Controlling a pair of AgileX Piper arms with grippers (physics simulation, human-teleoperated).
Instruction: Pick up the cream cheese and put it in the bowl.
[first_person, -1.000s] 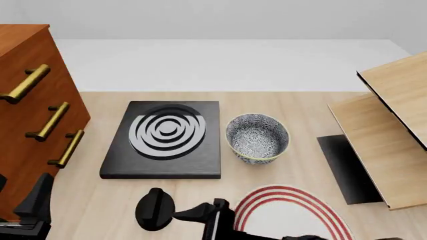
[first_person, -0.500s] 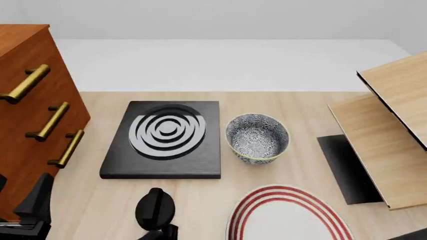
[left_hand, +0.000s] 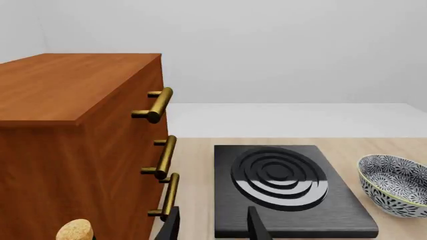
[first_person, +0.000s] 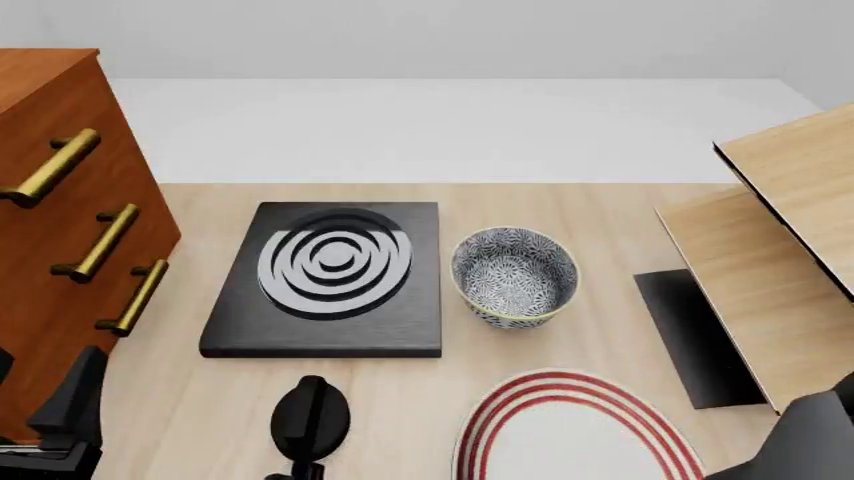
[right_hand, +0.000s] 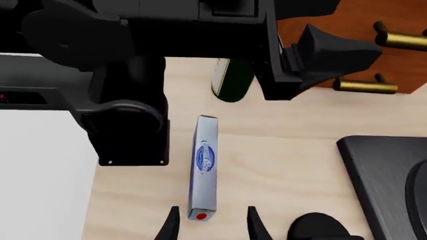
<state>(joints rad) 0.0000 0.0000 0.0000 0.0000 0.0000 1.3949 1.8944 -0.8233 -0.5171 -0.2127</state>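
Observation:
The cream cheese (right_hand: 203, 167), a pale blue carton with a blue oval logo, lies flat on the wooden table in the right wrist view. My right gripper (right_hand: 211, 227) is open just short of its near end, a fingertip (right_hand: 170, 227) on each side, not touching it. The carton is out of the front view. The speckled bowl (first_person: 515, 276) stands upright and empty at the table's middle, right of the black stove plate (first_person: 327, 275); it also shows in the left wrist view (left_hand: 393, 185). My left gripper (left_hand: 213, 229) is open and empty, pointing toward the stove.
A wooden cabinet (first_person: 60, 220) with brass handles stands at the left. A white plate with red rings (first_person: 574, 430) lies in front of the bowl. A black round object (first_person: 311, 418) sits near the front edge. A wooden shelf (first_person: 774, 270) is at the right. A dark bottle (right_hand: 230, 80) stands beyond the carton.
The right arm has left the lower middle of the front view and now shows only at the bottom right corner and at the bottom edge by the black round object. Bowl, stove and plate have not moved.

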